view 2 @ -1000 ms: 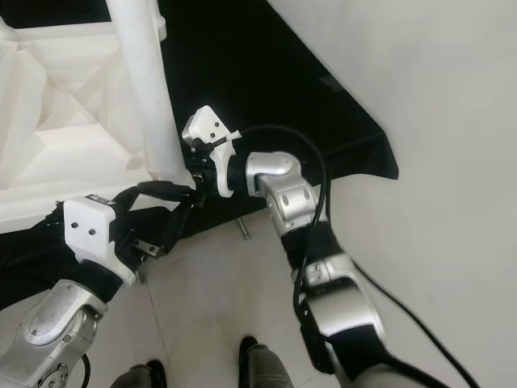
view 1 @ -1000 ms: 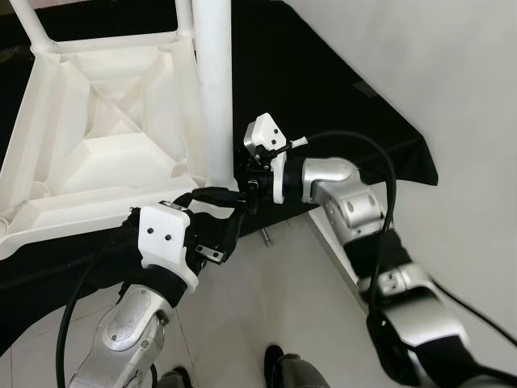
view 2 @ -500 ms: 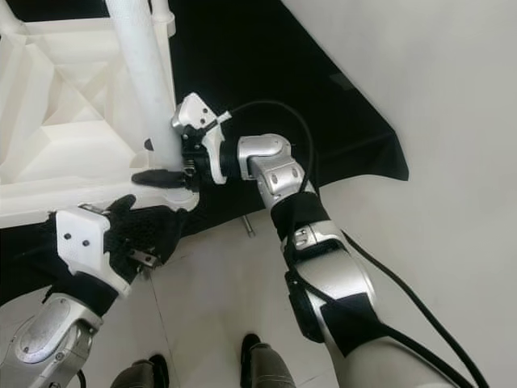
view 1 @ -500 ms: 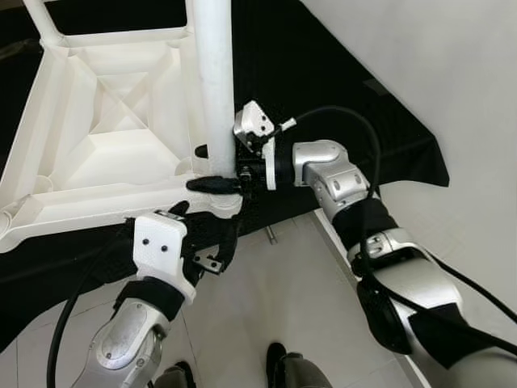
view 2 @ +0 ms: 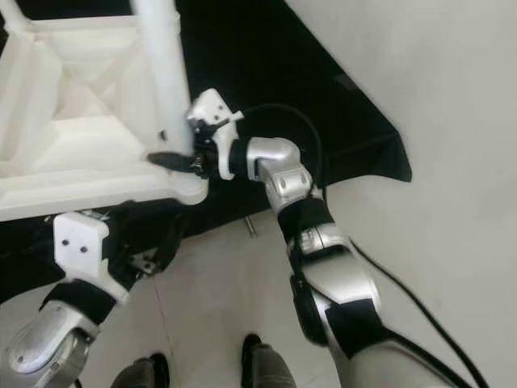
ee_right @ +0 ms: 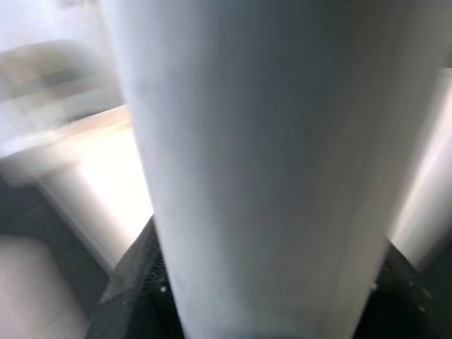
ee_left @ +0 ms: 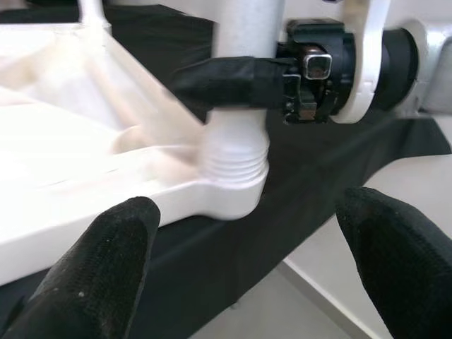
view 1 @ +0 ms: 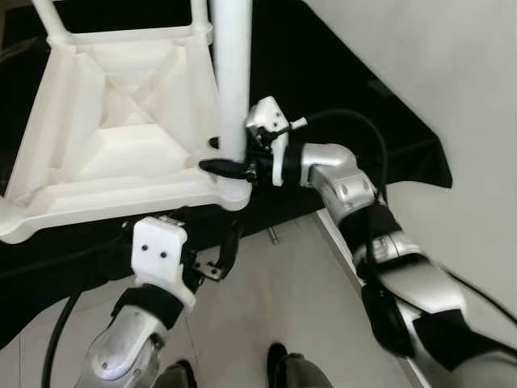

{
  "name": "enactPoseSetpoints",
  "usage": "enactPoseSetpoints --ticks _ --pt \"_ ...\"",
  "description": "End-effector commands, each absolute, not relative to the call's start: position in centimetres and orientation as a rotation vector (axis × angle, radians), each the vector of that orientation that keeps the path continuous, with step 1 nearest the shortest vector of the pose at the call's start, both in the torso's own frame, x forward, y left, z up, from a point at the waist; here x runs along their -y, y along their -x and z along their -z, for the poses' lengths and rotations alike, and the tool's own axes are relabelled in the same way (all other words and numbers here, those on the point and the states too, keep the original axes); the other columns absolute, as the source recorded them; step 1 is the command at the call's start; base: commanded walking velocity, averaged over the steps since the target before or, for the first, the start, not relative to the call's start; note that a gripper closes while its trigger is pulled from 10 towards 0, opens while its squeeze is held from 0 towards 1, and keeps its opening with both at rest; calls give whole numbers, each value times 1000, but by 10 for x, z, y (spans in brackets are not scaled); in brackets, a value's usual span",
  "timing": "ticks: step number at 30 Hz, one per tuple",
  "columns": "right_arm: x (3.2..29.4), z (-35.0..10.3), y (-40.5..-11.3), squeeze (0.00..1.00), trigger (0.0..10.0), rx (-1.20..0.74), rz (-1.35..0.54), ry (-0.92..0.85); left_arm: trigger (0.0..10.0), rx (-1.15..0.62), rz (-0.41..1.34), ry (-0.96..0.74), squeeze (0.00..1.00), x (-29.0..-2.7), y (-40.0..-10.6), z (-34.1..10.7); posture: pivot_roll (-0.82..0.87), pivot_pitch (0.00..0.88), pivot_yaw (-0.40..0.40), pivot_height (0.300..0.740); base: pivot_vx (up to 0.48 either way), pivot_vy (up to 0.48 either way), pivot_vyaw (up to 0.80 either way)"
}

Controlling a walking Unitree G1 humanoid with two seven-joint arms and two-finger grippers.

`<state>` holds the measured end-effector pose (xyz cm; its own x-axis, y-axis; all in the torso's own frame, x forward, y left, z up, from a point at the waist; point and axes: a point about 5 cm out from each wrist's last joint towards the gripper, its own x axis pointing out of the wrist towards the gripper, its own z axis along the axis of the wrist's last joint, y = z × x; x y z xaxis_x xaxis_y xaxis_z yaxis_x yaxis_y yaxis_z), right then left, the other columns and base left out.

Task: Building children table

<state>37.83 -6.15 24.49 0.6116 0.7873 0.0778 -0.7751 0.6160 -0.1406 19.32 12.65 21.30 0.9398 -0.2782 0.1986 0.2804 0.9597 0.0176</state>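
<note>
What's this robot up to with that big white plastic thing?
It is putting together a children's table. The white tabletop lies upside down on a black cloth, with a white leg standing in its near corner socket. The right gripper is clamped around the leg just above the socket. The left gripper hangs open below that corner, touching nothing.

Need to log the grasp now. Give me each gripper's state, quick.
Left gripper: open, holding nothing, below the upturned white plastic table's corner.
Right gripper: shut on the white tubular table leg near its base.
</note>
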Motion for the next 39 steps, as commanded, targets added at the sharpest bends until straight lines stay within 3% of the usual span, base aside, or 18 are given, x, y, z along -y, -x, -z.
enactPoseSetpoints --ticks 1,3,4,11,12,13,16,17,21,25,26,30,35,36,37,38,39 --pt "84 -198 -373 0 0 -74 -577 16 10000 189 276 -8 0 -132 -186 -214 76 325 -63 740 0 0 0" --pt "81 -187 -362 0 0 -117 -537 -21 10000 186 269 -10 0 -133 -184 -215 76 325 -63 740 0 0 0" --pt "68 -179 -348 0 0 -120 -518 -37 10000 171 256 -10 0 -137 -180 -213 87 321 -39 740 0 0 0" --pt "37 -193 -353 0 0 -73 -613 -74 10000 117 248 -3 0 -137 -168 -203 92 308 -38 740 0 0 0" --pt "31 -200 -355 0 2471 -57 -643 -80 10000 104 242 1 0 -137 -166 -200 95 304 -39 740 0 0 0" --pt "24 -208 -357 0 10000 -35 -701 -80 10000 84 233 14 0 -137 -163 -194 96 299 -40 740 0 0 0" --pt "19 -217 -358 0 10000 -1 -751 -88 10000 61 233 21 0 -135 -159 -188 94 299 -40 740 0 0 0" --pt "15 -236 -350 1000 10000 51 -871 -101 10000 25 251 30 0 -130 -154 -179 95 294 -42 740 0 0 0" --pt "22 -255 -351 1000 10000 142 -1023 -65 10000 12 273 23 0 -123 -151 -171 89 289 -45 740 0 0 0" --pt "25 -261 -350 1000 10000 165 -1047 -50 10000 11 277 19 0 -121 -150 -170 89 289 -45 740 0 0 0" --pt "32 -265 -353 0 10000 183 -1117 -10 10000 21 264 25 0 -122 -150 -171 85 285 -42 740 0 0 0" --pt "53 -282 -366 0 10000 215 -1321 169 10000 56 227 11 0 -124 -149 -173 90 283 -52 740 0 0 0" --pt "55 -284 -366 0 10000 198 -1395 198 10000 78 204 -6 0 -124 -148 -173 86 284 -63 740 0 0 0" --pt "57 -283 -367 0 9176 183 -1422 222 10000 90 187 -16 0 -124 -147 -173 77 284 -69 740 0 0 0" --pt "58 -282 -368 0 1216 173 -1438 238 10000 97 176 -22 0 -123 -146 -173 75 283 -71 740 0 0 0" --pt "59 -281 -368 0 0 159 -1444 231 10000 102 168 -27 0 -123 -146 -173 55 281 -79 740 0 0 0" --pt "60 -281 -369 0 0 152 -1439 230 10000 106 160 -29 0 -123 -146 -173 49 278 -78 740 0 0 0"
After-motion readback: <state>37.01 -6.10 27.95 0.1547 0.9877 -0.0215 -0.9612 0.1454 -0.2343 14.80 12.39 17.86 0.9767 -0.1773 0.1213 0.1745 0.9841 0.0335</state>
